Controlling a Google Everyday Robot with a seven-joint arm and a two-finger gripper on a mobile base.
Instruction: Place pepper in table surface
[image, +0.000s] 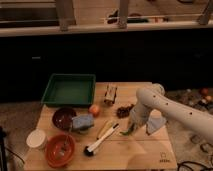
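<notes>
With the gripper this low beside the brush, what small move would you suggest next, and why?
Probably a slight further lowering, then release. The gripper sits low over the table surface, right of the brush, and the pepper shows at its tip, seemingly at or near the wood. Bare tabletop lies beneath, so setting it there looks safe.

tool (134, 125): fingers hidden behind arm | pepper (127, 132): partly covered by tool
</notes>
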